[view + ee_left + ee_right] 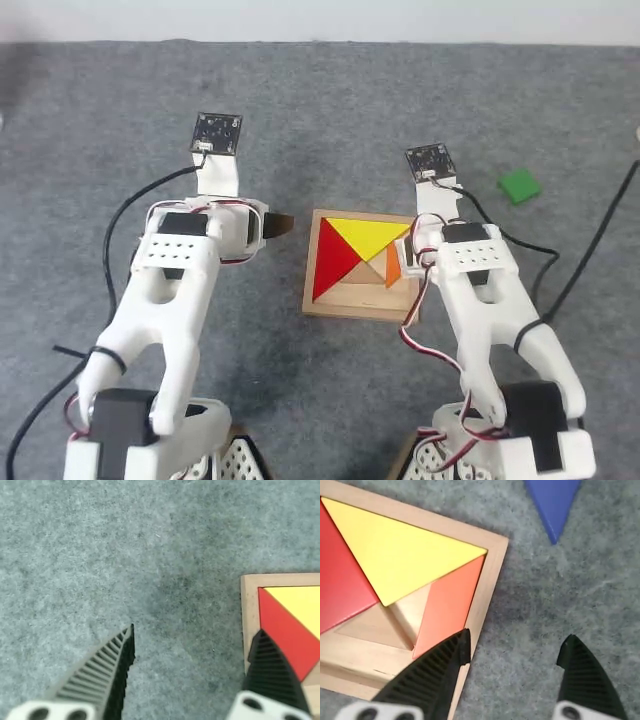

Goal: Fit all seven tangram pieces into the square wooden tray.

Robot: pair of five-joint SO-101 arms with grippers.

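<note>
The square wooden tray (356, 311) lies on the grey felt-covered bench (330, 120), between the two arms and closer to the right one. It's partly filled. A big red triangle (330, 262) takes up the side toward the left arm, and a big yellow triangle (368, 237) sits along the far edge with its long side against the rim. A smaller orange piece (392, 268) is tucked against the rim nearest the right arm, touching the yellow one. The rest of the tray, toward the robot, shows pale wood, and I can't tell whether that is bare floor or an unpainted piece.

Two pieces are lying loose on the felt. A green square (519, 185) sits well off to the right of the tray, beyond the right arm. A blue triangle (552, 500) lies just outside the tray's far right corner, apart from the rim.

The right gripper (517, 635) hangs with its jaws spread and nothing between them. One finger (435, 675) is over the tray rim by the orange piece and the other (585, 675) is over bare felt beside the tray.

The left gripper (195, 630) is also spread wide and empty, near the tray's left side. One finger (112, 665) is over felt and the other (272, 665) is above the felt just outside the rim.
</note>
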